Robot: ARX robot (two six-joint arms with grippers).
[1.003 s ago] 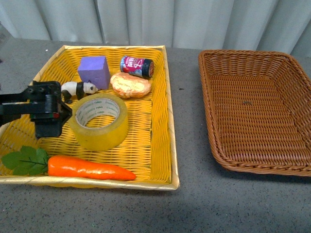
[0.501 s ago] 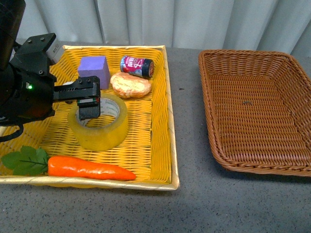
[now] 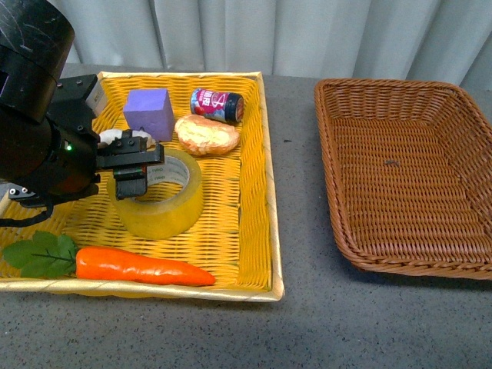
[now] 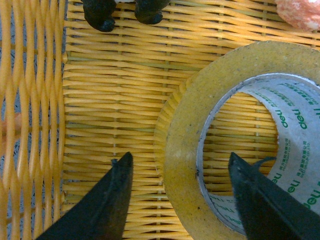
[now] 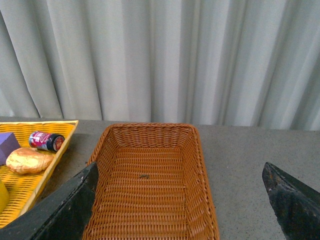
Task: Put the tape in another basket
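Note:
The tape (image 3: 165,201), a wide yellowish roll with a white printed core, lies flat in the yellow tray (image 3: 246,231). My left gripper (image 3: 132,171) is open and hangs over the roll's left wall. In the left wrist view the gripper (image 4: 181,172) straddles the wall of the tape (image 4: 182,125): one finger is outside the roll, the other inside the core. The brown wicker basket (image 3: 338,177) stands to the right and holds nothing. My right gripper (image 5: 180,200) is open, out of the front view, and looks at the basket (image 5: 205,200).
The yellow tray also holds a purple block (image 3: 148,113), a toy panda (image 3: 115,137) partly behind my arm, a bread roll (image 3: 206,134), a small can (image 3: 217,105), a carrot (image 3: 142,267) and a green leaf (image 3: 40,254). Grey tabletop lies between the trays.
My left arm has swung in from the tray's left side to over the tape, then come lower onto the roll's left wall. The tape and the basket have not moved.

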